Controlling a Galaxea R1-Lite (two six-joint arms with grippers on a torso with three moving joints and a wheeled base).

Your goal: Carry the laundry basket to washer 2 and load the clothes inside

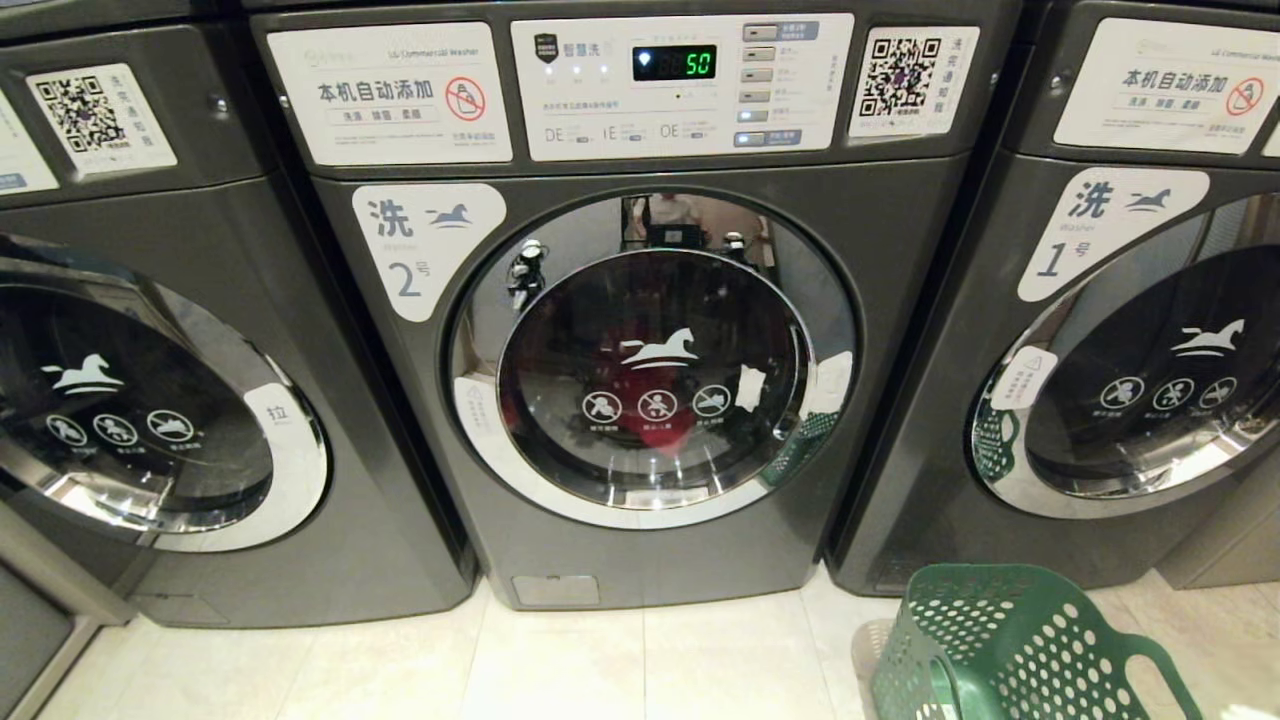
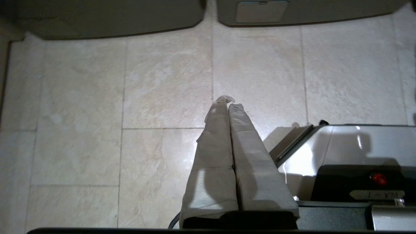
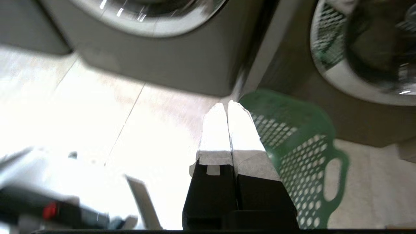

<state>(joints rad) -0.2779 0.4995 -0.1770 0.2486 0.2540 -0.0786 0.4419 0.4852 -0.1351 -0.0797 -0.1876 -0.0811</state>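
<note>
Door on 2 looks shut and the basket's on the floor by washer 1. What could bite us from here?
1. Washer 2 shows its door closed and its display lit, with red fabric visible behind the glass; pulling it open may fail or interrupt a cycle.
2. The laundry basket stands upright before washer 1; it could be nudged or snagged.
3. Left gripper and right gripper are both shut and empty, hanging low.

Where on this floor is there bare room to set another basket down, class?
Bare tiles lie before washer 2, running left past the neighbouring left-hand washer. The right is crowded: the laundry basket stands before the washer labelled 1. Both grippers hang shut above the floor.
</note>
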